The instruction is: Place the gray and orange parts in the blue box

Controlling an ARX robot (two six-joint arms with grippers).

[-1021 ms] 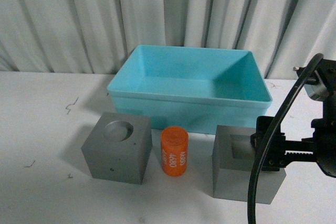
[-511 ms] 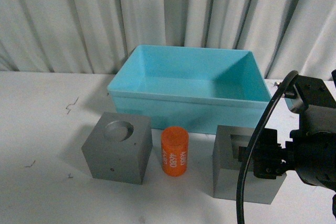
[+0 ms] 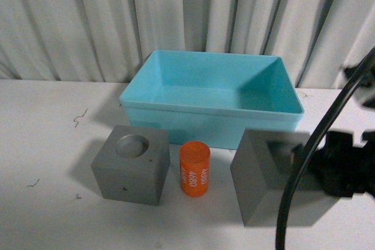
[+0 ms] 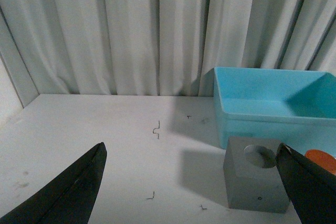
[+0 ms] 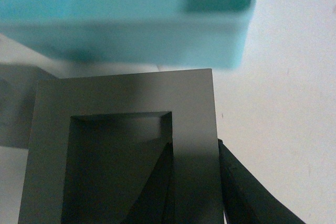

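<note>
**Right gripper pinches the square-hole cube; the box is empty**

We see the right gripper (image 5: 195, 169) closed on the square-hole cube (image 3: 266, 174). In the right wrist view one finger (image 5: 156, 192) sits inside the square hole and the other lies against the outer face, so the cube's wall is clamped between them. In the front view this cube and the gripper are blurred, and we cannot tell whether the cube rests on the table (image 3: 47, 144). It sits just in front of the box (image 3: 205, 109), towards the box's right corner. A black cable (image 3: 293, 197) curves across the cube's right side.

The box stands at the back of the table, before a pale curtain (image 3: 88, 21), and nothing lies inside it.

The cylinder (image 3: 194, 168) stands upright in front of the box, between the two cubes and touching neither. The round-recess cube (image 3: 132, 165) sits to its left, recess facing up.

The left gripper (image 4: 190, 153) hangs with its jaws spread wide and holds nothing. It is well apart from the round-recess cube.
</note>
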